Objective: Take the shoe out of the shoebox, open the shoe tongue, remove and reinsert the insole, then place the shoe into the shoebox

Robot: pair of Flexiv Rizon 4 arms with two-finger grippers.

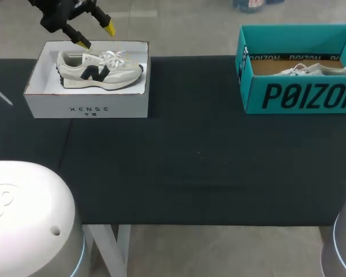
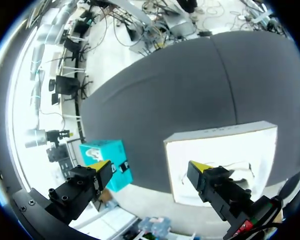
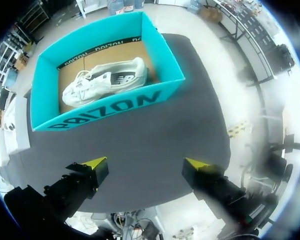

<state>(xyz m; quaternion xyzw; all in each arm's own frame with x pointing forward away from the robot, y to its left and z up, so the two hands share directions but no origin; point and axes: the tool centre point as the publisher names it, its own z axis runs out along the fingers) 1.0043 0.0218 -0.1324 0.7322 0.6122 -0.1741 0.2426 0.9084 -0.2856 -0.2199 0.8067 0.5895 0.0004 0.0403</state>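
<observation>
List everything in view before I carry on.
table: 1, black, under both boxes.
white box: 1, white, open, far left of table.
teal box: 1, teal, open, far right of table.
shoes: 2, off-white; one in the white box, one in the teal box.
left jaws: 1 pair, yellow-tipped, open, above the white box's far edge.
right jaws: 1 pair, yellow-tipped, open, over the table, teal box ahead.

- The left gripper (image 1: 96, 36) is showing black, blocky fingers with bright yellow wedge tips — small screws are dotting one finger, and a red mark (image 2: 244, 226) is sitting on the other.
- The right gripper (image 3: 145, 163) is wearing the same colours.
- White rounded arm housings (image 1: 23, 213) are carrying pale blue rings.
</observation>
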